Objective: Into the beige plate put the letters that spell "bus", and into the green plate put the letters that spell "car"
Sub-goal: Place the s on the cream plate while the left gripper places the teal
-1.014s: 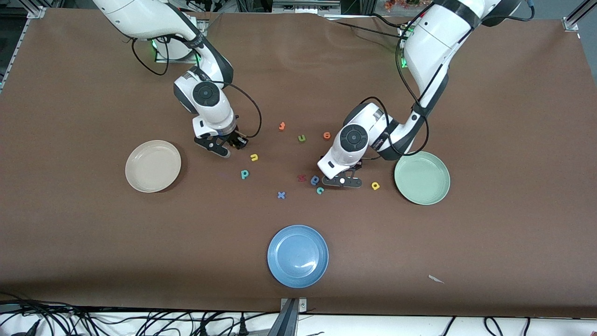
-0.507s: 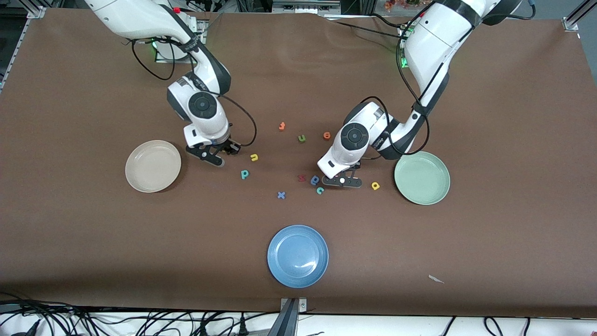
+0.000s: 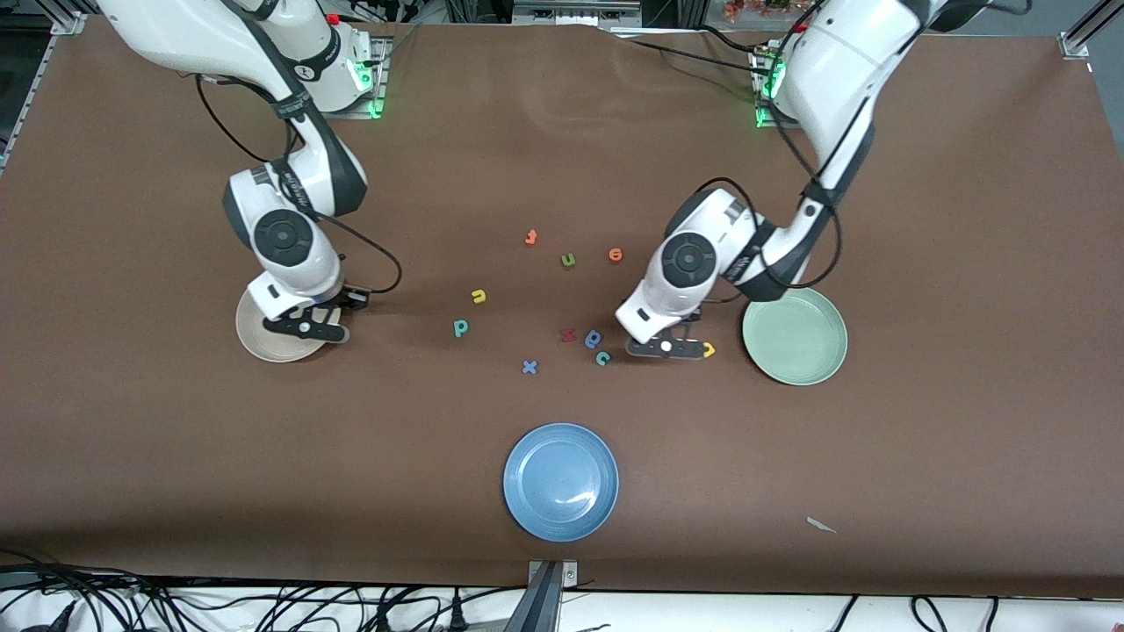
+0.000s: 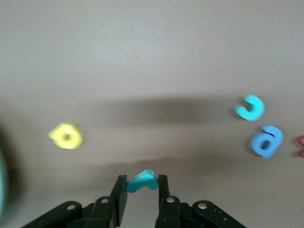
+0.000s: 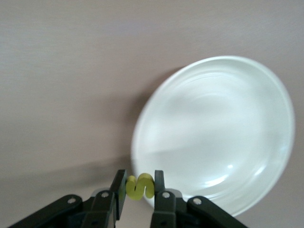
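Observation:
My right gripper (image 3: 303,329) hangs over the beige plate (image 3: 252,344), shut on the yellow s (image 5: 140,186), with that plate (image 5: 213,133) just under it. My left gripper (image 3: 665,348) is low over the table between the teal c (image 3: 603,358) and the yellow a (image 3: 708,349), beside the green plate (image 3: 795,334). It (image 4: 142,179) is shut on the teal r (image 4: 142,182). The yellow a (image 4: 66,136) and teal c (image 4: 250,107) lie on the table. The teal b (image 3: 460,327) and yellow-orange u (image 3: 479,296) lie mid-table.
A blue plate (image 3: 560,481) sits near the front edge. Loose letters lie mid-table: an orange t (image 3: 530,237), an olive u (image 3: 568,260), an orange o (image 3: 616,254), a red letter (image 3: 568,334), a blue a-like letter (image 3: 594,338) and a blue x (image 3: 529,367).
The right arm swung from beside the yellow-orange u to over the beige plate. The left gripper closed on the teal r and shifted slightly toward the green plate.

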Tool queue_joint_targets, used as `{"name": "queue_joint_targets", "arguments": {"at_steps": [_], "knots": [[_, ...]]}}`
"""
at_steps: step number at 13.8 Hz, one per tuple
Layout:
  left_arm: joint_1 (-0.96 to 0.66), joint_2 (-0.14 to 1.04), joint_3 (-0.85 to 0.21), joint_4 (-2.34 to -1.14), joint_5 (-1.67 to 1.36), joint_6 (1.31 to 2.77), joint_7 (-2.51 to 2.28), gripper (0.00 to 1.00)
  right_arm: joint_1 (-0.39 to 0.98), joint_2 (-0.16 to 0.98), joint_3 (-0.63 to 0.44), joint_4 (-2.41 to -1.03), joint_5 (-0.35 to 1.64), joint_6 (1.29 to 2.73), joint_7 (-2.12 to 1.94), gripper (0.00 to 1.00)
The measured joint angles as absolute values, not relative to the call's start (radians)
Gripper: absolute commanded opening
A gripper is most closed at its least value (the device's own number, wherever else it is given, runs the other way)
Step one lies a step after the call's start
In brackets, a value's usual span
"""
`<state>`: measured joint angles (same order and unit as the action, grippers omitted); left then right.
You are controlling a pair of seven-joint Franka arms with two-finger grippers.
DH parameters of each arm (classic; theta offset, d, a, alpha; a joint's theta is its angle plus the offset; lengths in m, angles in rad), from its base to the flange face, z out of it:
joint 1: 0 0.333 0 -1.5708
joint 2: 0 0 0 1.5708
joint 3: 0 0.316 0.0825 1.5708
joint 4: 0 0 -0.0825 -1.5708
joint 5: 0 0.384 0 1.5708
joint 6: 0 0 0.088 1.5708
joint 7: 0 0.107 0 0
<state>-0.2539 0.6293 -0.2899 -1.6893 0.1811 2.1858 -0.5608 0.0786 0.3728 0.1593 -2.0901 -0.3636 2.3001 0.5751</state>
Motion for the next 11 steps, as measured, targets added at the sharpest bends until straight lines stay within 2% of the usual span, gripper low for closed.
{"name": "queue_joint_targets", "arguments": {"at_steps": [1, 2, 3, 5, 6, 8, 9, 11], "knots": [[-0.217, 0.605, -0.289, -1.69, 0.182, 2.152, -0.518, 0.26, 0.079, 0.359, 0.137, -2.107, -0.364, 2.307, 0.53, 0.26], [-0.179, 0.588, -0.288, -1.691, 0.182, 2.124, -0.469, 0.26, 0.079, 0.344, 0.114, -2.127, -0.364, 2.323, 0.483, 0.59], [-0.139, 0.58, -0.287, -1.694, 0.182, 2.109, -0.415, 0.26, 0.08, 0.33, 0.087, -2.151, -0.364, 2.354, 0.437, 1.0], [-0.059, 0.58, -0.285, -1.707, 0.182, 2.103, -0.312, 0.27, 0.079, 0.315, 0.039, -2.189, -0.364, 2.41, 0.378, 1.0], [-0.028, 0.583, -0.285, -1.716, 0.182, 2.103, -0.276, 0.35, 0.078, 0.315, 0.03, -2.195, -0.364, 2.422, 0.368, 1.0], [0.006, 0.596, -0.285, -1.732, 0.182, 2.103, -0.244, 0.93, 0.081, 0.314, 0.033, -2.195, -0.343, 2.43, 0.367, 1.0], [0.014, 0.605, -0.285, -1.734, 0.182, 2.103, -0.242, 1.0, 0.083, 0.314, 0.041, -2.191, -0.302, 2.432, 0.367, 1.0], [0.016, 0.616, -0.287, -1.735, 0.182, 2.103, -0.237, 1.0, 0.088, 0.314, 0.076, -2.166, -0.169, 2.43, 0.363, 1.0]]}}
